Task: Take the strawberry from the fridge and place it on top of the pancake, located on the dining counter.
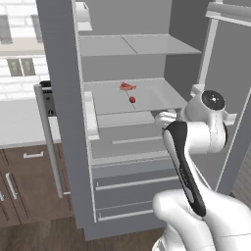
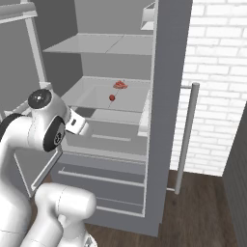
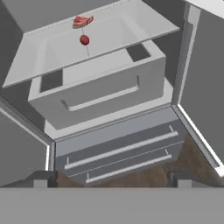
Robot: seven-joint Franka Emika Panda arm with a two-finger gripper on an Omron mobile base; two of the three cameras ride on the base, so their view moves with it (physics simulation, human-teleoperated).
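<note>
**Hovering Open-Jawed Before the Open Fridge**

Facing the fridge (image 1: 63, 122), whose doors stand swung wide to both sides, the white arm is folded up in front of the lower shelves, its wrist level with the pale inner drawer. In the hand view the gripper (image 3: 109, 179) shows as two small dark finger tips (image 3: 41, 178) set far apart at the bottom of the picture, one near each side, with bare space between them. The jaws are spread wide and hold nothing; they touch no shelf, drawer or door.

The strawberry (image 1: 132, 99) sits on the middle pale grey shelf (image 1: 162, 95), roughly at its centre, a small deep-red ball. Just behind it, toward the back wall, lies a flatter pinkish-red slab (image 1: 127, 87) (the two are near each other but apart). From the right base view the same pair appears on that shelf, the berry in front and the slab further in. In the hand view the strawberry lies high in the picture, well apart from the finger tips, with the pale inner drawer (image 3: 100, 94) and the two lower drawers (image 3: 118, 151) in between.

A long slim silver handle (image 2: 185, 140) runs down the edge of the right-hand door, beside a white brick wall (image 2: 219, 72). To the left of the fridge stand dark-wood cabinets (image 1: 29, 181) under a pale counter.
</note>
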